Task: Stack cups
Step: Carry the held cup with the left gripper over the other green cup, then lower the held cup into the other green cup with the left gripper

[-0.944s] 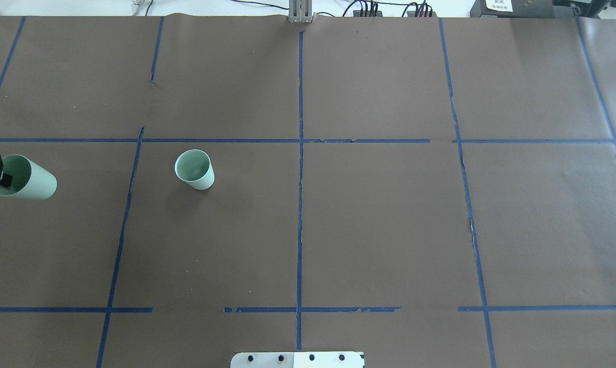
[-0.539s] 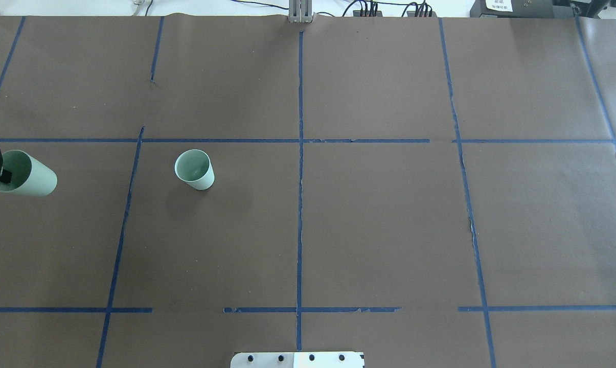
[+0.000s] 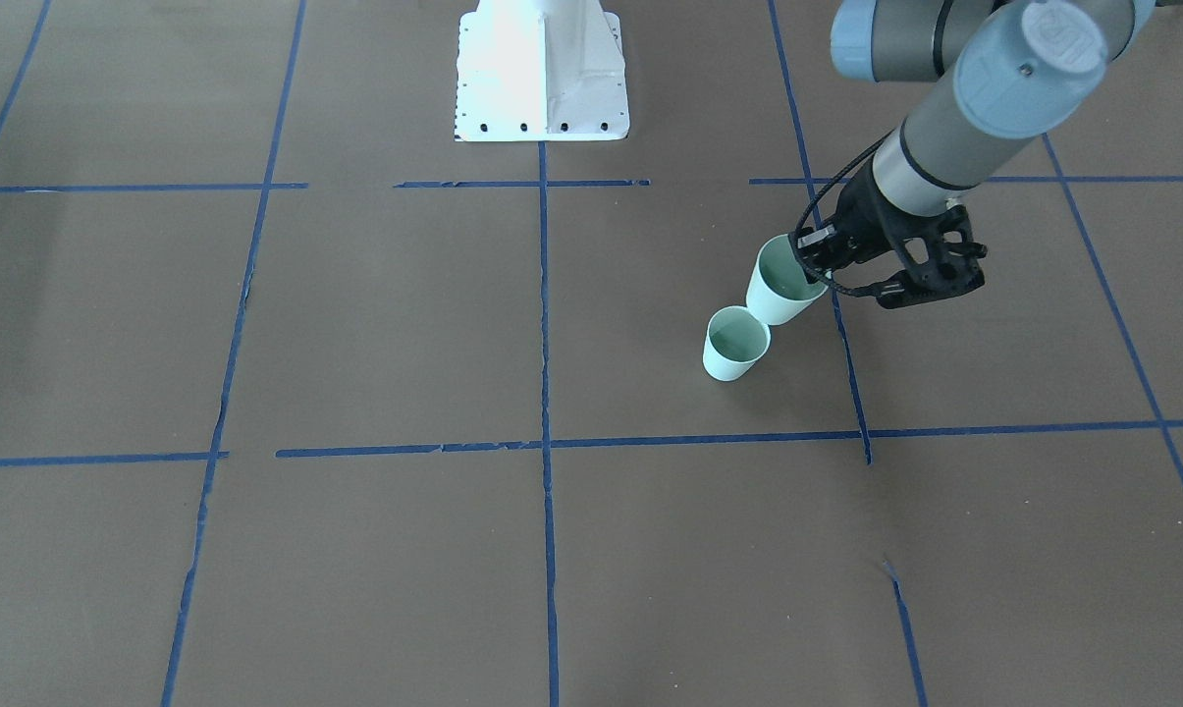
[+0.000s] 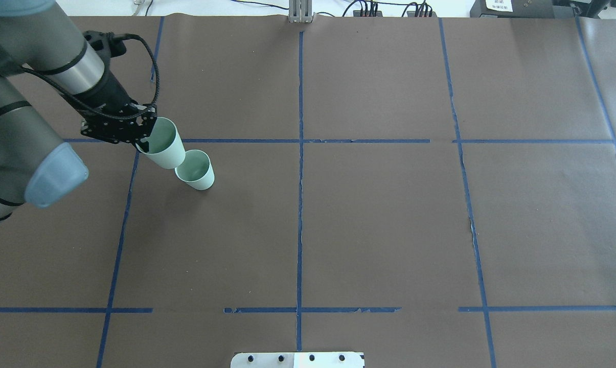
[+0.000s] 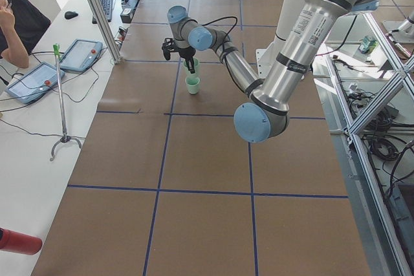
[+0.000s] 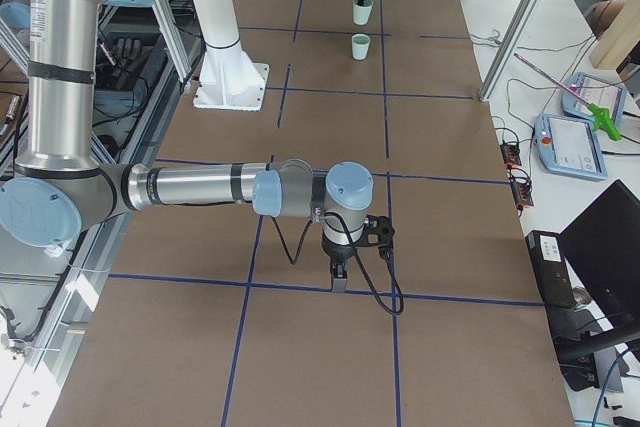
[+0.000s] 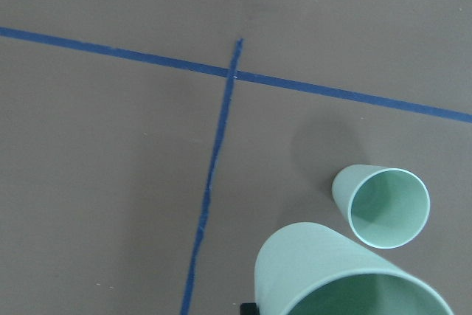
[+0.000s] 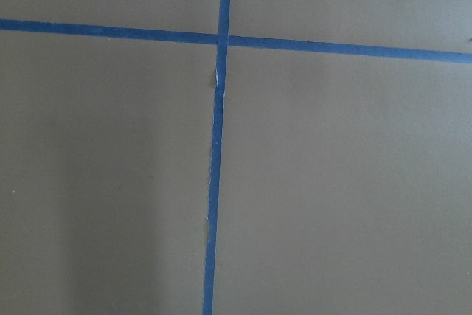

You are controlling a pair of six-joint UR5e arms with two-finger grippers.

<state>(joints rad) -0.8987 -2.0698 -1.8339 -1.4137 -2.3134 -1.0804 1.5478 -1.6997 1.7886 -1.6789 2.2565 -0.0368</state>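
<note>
One pale mint-green cup (image 4: 195,169) stands upright on the brown table, mouth up; it also shows in the front view (image 3: 735,342) and the left wrist view (image 7: 383,204). My left gripper (image 4: 145,139) is shut on the rim of the second cup (image 4: 163,144), one finger inside it. It holds this cup tilted, close beside the standing one, and their outlines meet in the overhead view. The held cup also shows in the front view (image 3: 782,282) and fills the left wrist view's bottom edge (image 7: 346,278). My right gripper (image 6: 340,282) points down over a tape line, far from the cups; I cannot tell its state.
Blue tape lines (image 4: 300,153) divide the brown paper table cover. The white robot base plate (image 3: 542,79) sits at the table's near-robot edge. A metal post (image 4: 301,13) and cables lie at the far edge. An operator and tablets (image 5: 81,53) are at a side table.
My left gripper has carried its cup from the overhead view's far left edge to the right, up beside the standing cup. The left arm is now in view. The standing cup has not moved.
</note>
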